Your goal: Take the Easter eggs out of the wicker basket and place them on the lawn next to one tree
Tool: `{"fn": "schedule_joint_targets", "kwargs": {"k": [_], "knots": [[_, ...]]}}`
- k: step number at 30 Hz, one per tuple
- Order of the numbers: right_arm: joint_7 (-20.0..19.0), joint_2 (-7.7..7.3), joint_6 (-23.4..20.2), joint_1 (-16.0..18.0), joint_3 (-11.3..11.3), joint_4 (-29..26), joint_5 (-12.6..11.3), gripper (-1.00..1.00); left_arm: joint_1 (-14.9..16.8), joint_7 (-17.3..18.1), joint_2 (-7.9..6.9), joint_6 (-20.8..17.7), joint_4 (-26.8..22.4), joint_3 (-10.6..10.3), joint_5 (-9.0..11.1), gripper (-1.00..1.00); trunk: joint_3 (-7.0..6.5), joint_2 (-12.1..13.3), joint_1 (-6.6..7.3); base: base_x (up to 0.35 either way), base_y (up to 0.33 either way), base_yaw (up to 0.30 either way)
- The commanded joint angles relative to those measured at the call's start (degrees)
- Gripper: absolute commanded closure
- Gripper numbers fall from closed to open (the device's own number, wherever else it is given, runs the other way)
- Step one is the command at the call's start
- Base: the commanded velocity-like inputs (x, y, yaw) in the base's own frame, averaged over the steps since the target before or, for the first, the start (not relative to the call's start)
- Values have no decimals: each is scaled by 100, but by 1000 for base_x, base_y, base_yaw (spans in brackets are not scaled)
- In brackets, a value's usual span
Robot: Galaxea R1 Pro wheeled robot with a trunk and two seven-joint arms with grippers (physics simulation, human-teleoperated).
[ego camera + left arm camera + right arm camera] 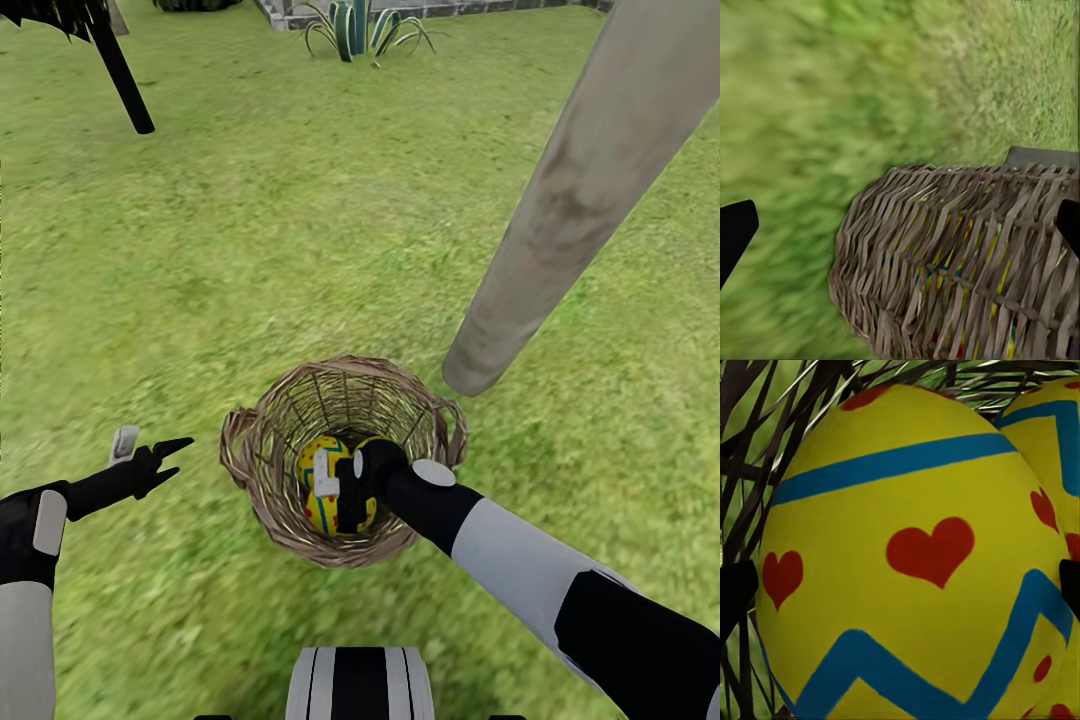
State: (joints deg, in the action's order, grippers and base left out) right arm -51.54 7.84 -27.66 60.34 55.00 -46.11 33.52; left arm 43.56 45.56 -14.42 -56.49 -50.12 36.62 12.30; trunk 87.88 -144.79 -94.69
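The wicker basket [340,366] stands upright on the lawn [250,250], just short of the pale tree trunk [570,200]. My right gripper [338,490] reaches down inside it, open, its fingertips [735,589] on either side of a yellow egg [915,570] with blue bands and red hearts. A second egg [1054,442] lies against the first. Two eggs [312,455] show in the head view; a third is hidden. My left gripper [150,452] hovers open beside the basket's outer wall [960,255], with nothing in it.
The leaning trunk meets the grass right behind the basket. A thin black trunk [120,70] rises at the far left. A spiky plant [360,30] grows before a stone edge [450,10]. Open grass lies between. My base [360,685] is at the bottom.
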Motion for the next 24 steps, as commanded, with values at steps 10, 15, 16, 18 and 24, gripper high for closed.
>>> {"fn": "schedule_joint_targets", "kwargs": {"k": [10,15,16,18,24], "knots": [[-31,-2,-38,2,4,251,155,100,4,32,1,-20,-7,19,-18,-100,-85,5,10,0,0,0],[-31,-10,-38,3,4,252,155,100,4,32,9,-20,-7,13,-19,-100,-196,11,23,0,0,0],[-30,-10,-38,3,4,252,155,100,4,32,7,-20,-7,16,-18,-100,-218,13,26,0,0,0],[-24,-9,-38,2,2,246,155,100,4,32,9,-20,-7,14,-20,-100,-262,15,31,0,0,0],[-23,-3,-38,-1,7,243,155,100,4,32,9,-20,1,12,-26,-100,-395,23,46,0,0,0]]}}
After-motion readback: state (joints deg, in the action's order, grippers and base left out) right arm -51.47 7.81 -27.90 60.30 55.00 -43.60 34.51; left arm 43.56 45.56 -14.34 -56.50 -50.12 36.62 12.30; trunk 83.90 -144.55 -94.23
